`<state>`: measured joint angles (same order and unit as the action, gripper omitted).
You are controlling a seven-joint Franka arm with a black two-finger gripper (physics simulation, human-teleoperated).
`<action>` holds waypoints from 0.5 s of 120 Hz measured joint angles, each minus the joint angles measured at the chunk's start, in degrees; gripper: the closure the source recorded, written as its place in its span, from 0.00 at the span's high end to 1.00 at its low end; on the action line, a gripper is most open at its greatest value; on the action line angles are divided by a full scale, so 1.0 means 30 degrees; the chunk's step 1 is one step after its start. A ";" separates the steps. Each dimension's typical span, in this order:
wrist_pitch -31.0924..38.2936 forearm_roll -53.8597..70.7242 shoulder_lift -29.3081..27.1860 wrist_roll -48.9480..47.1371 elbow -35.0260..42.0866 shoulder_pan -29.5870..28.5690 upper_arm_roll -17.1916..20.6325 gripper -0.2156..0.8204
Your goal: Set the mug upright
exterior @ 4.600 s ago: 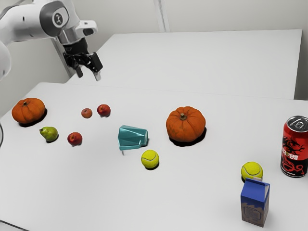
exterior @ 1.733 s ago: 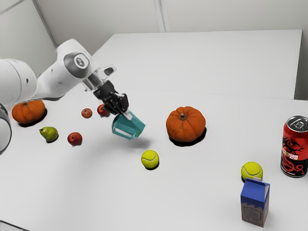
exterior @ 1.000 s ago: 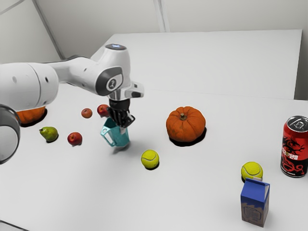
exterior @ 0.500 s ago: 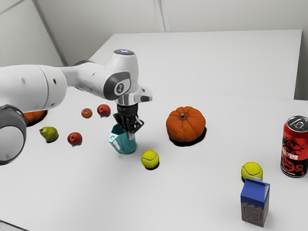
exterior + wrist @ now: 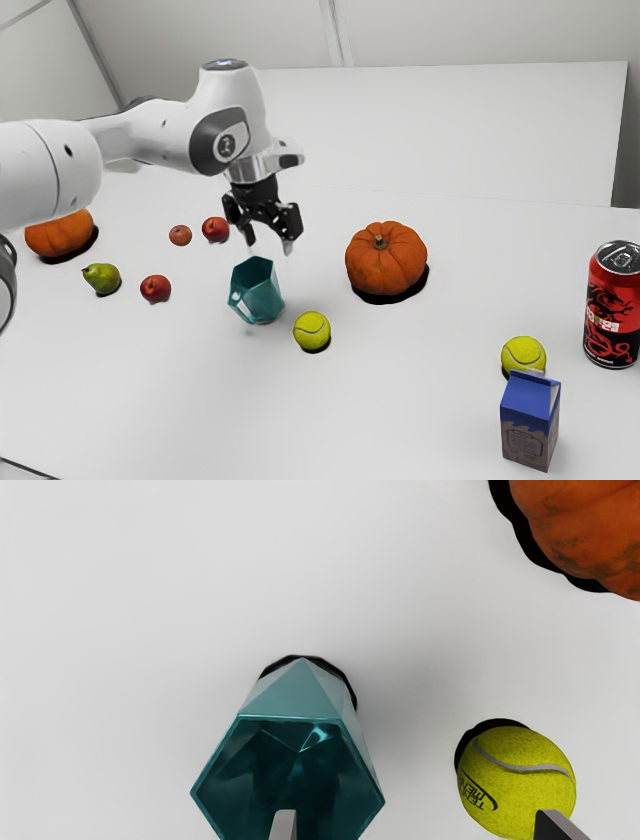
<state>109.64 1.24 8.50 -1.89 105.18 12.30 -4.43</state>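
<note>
At the exterior view's left sits a pear (image 5: 101, 278), then an apple (image 5: 155, 289). Next, the mug (image 5: 262, 299) stands mouth up on the table (image 5: 400, 400), the gripper (image 5: 268, 247) spread open and empty above it. A tennis ball (image 5: 311, 330) rests just beside the mug.

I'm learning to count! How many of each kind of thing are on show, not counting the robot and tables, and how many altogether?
Pumpkins: 2
Pear: 1
Little round fruits: 3
Balls: 2
Mug: 1
Can: 1
Carton: 1
Total: 11
</note>
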 joint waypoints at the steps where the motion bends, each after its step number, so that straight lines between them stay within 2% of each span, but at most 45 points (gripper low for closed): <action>1: -0.0030 -0.0010 -0.0039 0.0012 -0.0097 -0.0016 -0.0006 0.71; 12: -0.0767 -0.0078 0.0239 0.0259 -0.2270 -0.0515 0.0143 0.74; 29: -0.1526 -0.0173 0.0442 0.0809 -0.4141 -0.2680 0.1493 0.77; 40: -0.2456 -0.0212 0.0507 0.1329 -0.5564 -0.2950 0.1589 0.77; 60: -0.3949 -0.0228 0.0148 0.2153 -0.6563 -0.2952 0.1573 0.78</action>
<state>97.79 0.55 8.95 4.57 85.49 3.44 0.28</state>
